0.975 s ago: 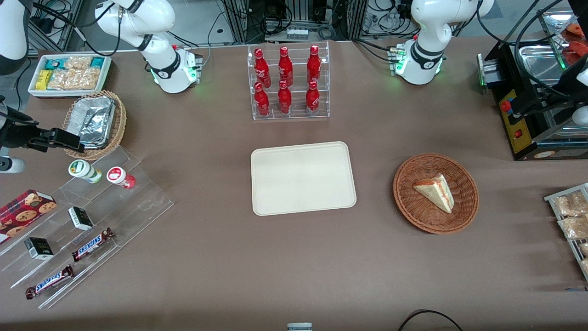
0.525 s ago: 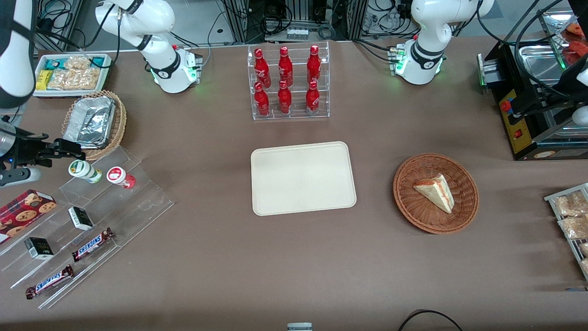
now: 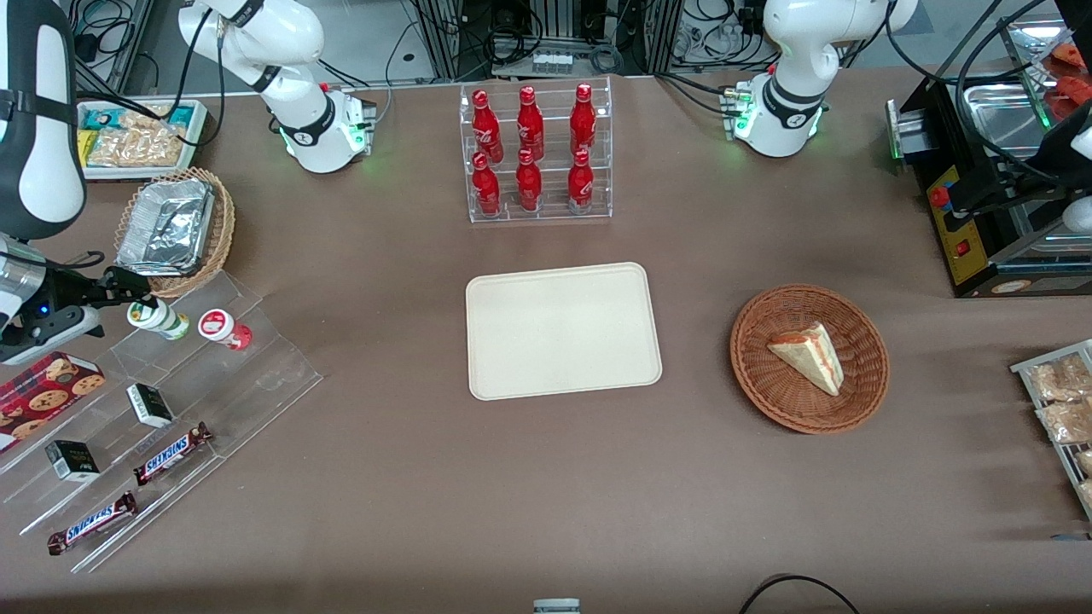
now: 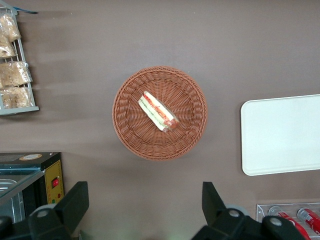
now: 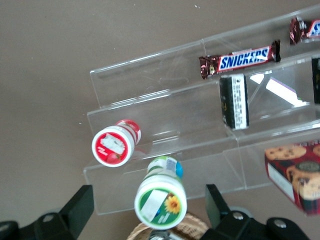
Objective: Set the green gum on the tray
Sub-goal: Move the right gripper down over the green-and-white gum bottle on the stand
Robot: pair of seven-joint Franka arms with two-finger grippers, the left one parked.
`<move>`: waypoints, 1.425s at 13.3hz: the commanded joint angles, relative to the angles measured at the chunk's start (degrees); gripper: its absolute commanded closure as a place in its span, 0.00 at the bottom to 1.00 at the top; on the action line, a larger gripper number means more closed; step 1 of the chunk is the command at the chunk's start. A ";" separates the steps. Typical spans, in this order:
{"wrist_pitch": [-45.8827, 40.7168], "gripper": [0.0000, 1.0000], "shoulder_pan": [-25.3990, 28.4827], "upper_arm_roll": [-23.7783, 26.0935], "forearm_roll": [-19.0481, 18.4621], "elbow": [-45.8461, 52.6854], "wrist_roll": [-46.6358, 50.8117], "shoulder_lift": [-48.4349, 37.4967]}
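Observation:
The green gum (image 3: 156, 317) is a small canister with a white lid marked green and orange. It lies tilted on the top step of a clear acrylic rack (image 3: 256, 375), toward the working arm's end of the table. My gripper (image 3: 135, 294) hangs just over its lid. In the right wrist view my gripper (image 5: 149, 201) is open, with one black finger on each side of the green gum (image 5: 161, 199) and a gap on both sides. The cream tray (image 3: 563, 331) lies bare at the table's middle and also shows in the left wrist view (image 4: 280, 135).
A red-lidded canister (image 3: 223, 328) lies beside the green gum. The rack also holds Snickers bars (image 3: 171, 452), small black boxes (image 3: 149, 404) and a cookie box (image 3: 43, 392). A wicker basket with a foil container (image 3: 175, 230), a cola bottle rack (image 3: 533, 153) and a sandwich basket (image 3: 809, 358) stand around.
My gripper has come from over the foil basket toward the front camera and now sits over the green gum's lid. The gum and the tray have not moved.

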 commanded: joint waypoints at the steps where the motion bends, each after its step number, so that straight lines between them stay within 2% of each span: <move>1: 4.74 0.01 -0.58 0.12 1.34 -4.08 -5.22 -2.06; 6: 11.78 0.00 -1.90 0.03 2.48 -9.89 -12.16 -3.82; 9: 13.53 0.00 -2.43 -0.23 3.97 -10.85 -12.52 -3.38; 15: 17.32 0.01 -2.43 -0.32 3.97 -14.37 -12.87 -3.91; 17: 17.41 0.10 -2.43 -0.32 3.97 -14.81 -13.13 -4.08; 18: 17.32 0.23 -2.43 -0.32 3.97 -14.81 -13.66 -4.08; 19: 17.15 0.25 -2.43 -0.32 3.97 -14.99 -13.75 -4.17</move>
